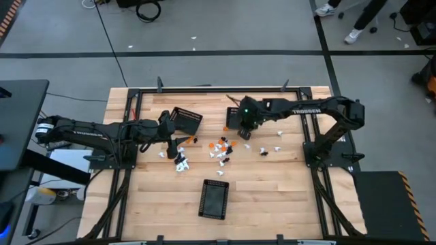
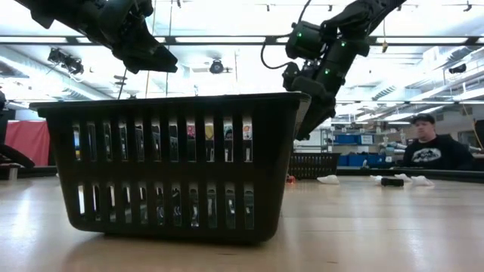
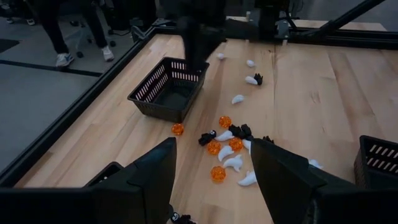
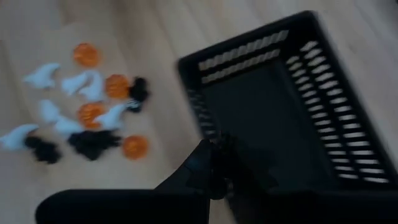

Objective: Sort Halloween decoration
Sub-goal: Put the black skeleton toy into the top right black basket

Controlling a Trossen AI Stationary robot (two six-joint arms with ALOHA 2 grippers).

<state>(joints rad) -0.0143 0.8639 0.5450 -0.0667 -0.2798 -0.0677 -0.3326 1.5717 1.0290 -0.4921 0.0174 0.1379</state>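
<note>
The trinkets (image 1: 219, 151) lie scattered on the wooden table (image 1: 272, 197) near its middle, a loose heap of orange, white and black pieces, with a few more white and black ones (image 1: 270, 149) strewn off toward the right arm's side.

The left gripper (image 1: 170, 144) hangs over the table at the left edge of this scatter, its fingers (image 3: 152, 171) partly open with nothing between them. In its wrist view the orange balls (image 3: 219, 173), white ghosts (image 3: 234, 163) and black pieces (image 3: 207, 137) lie just ahead of the open fingertips, apart from them. A small group of white and black pieces (image 1: 180, 163) lies close beside this gripper.

The right gripper (image 1: 245, 134) hovers beside the far basket (image 1: 236, 117), at the back of the scatter. Its fingers (image 4: 214, 165) are pressed together; whether a piece is pinched between them cannot be made out. In its wrist view the basket (image 4: 292, 112) sits under and beside the fingertips, and the heap of trinkets (image 4: 87, 118) lies off to the side of that basket, clear of the fingers.

A second basket (image 1: 185, 121) stands tilted near the left gripper, and a third basket (image 1: 214, 199) sits alone toward the near edge. In the low view a person (image 2: 429, 147) sits beyond the table.
</note>
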